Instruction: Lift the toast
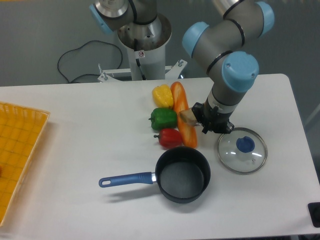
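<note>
Brown bread, the toast (pixel 187 117), is seen at the tip of the fingers (pixel 196 118), just to their left and overlapping the long orange loaf (pixel 183 116) in this view. Whether the fingers are clamped on the toast or only touching it cannot be told, as they are small and dark here. The approach can be judged done; whether the lift is under way cannot be told, since the height of the toast relative to the loaf is not clear. Room is tight on the far side of the toast, where a yellow pepper (pixel 163 95), a green pepper (pixel 164 118) and a red pepper (pixel 170 138) are crowded beside the loaf. Below and right of the fingers a glass lid (pixel 242 150) lies near, and a black pan (pixel 182 174) sits below. Open room is found straight upward, well away from every table (pixel 75 140) edge.
</note>
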### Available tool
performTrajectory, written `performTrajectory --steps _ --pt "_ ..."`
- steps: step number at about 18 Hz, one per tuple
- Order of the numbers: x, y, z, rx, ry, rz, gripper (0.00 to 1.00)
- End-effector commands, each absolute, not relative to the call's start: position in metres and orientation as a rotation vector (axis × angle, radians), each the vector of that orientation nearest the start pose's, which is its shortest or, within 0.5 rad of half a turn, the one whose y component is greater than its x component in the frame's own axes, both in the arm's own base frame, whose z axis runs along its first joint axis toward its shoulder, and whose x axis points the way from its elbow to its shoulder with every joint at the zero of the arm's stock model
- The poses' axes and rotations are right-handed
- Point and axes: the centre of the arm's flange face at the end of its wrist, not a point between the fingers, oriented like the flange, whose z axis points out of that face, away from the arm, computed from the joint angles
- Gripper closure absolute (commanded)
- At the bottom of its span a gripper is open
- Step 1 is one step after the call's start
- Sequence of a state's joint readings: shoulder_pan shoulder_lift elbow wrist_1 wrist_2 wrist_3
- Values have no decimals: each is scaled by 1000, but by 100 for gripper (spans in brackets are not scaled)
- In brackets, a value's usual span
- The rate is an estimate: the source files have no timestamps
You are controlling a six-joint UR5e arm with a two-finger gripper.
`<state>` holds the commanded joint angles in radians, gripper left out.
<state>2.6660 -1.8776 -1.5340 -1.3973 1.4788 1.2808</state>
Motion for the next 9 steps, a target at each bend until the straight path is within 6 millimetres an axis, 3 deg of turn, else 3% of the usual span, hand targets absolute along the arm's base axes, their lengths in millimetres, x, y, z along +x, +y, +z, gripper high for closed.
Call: performTrajectory --steps 5,9 --pt "-467 395 377 -3094 308 -200 100" --pt "-469 394 385 -3077 430 -216 100"
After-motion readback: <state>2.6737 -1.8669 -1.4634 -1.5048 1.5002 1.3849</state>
